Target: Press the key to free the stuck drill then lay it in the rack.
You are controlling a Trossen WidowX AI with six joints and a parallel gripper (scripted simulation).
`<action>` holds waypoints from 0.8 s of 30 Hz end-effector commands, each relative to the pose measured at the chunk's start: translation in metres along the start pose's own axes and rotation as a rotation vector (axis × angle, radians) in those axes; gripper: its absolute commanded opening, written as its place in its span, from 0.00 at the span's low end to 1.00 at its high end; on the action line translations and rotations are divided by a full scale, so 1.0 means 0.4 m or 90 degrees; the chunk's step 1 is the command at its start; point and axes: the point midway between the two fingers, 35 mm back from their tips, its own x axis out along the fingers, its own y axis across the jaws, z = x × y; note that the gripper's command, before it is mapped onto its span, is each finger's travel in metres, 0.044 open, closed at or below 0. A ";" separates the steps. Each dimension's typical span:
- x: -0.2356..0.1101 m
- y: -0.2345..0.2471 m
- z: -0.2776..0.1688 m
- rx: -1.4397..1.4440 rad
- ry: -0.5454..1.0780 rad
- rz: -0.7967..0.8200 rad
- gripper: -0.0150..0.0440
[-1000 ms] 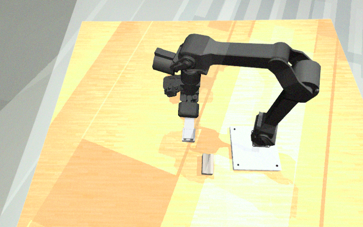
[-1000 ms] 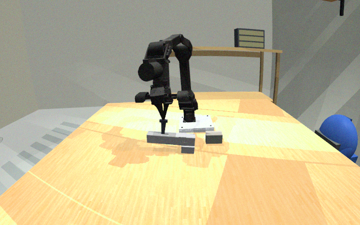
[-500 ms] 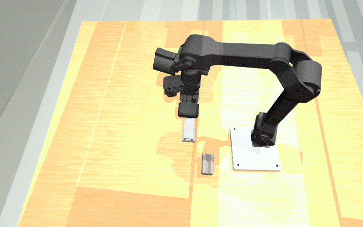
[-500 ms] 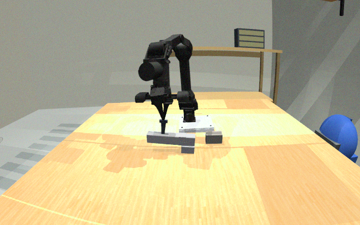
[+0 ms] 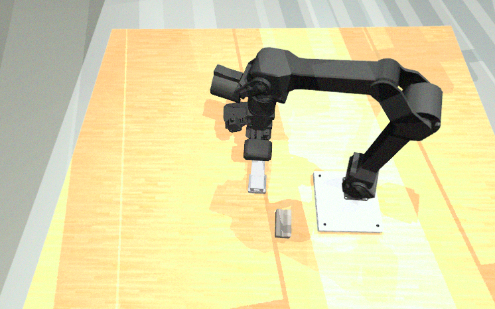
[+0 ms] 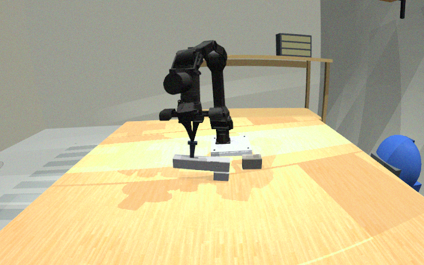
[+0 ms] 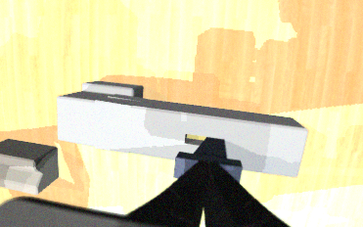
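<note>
Closed end effector (image 7: pixel 207 156) on key (image 7: pixel 194 139), rack (image 7: pixel 19 165) empty

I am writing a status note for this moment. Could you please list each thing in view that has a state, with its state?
gripper: shut, holding nothing, fingers pointing down with tips at the key
key: dark blue-black, in a slot on top of the long grey block that holds the drill, fingertips on it
drill: held in the long grey block lying level, not in the rack
rack: holds nothing, standing apart from the drill
</note>
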 end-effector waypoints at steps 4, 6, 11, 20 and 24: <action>0.040 -0.007 -0.020 0.004 0.031 0.002 0.25; 0.042 -0.007 -0.020 0.004 0.031 0.002 0.25; 0.047 -0.008 -0.021 0.004 0.031 0.002 0.25; 0.055 -0.009 -0.022 0.004 0.031 0.001 0.25; 0.060 -0.010 -0.023 0.004 0.031 0.001 0.25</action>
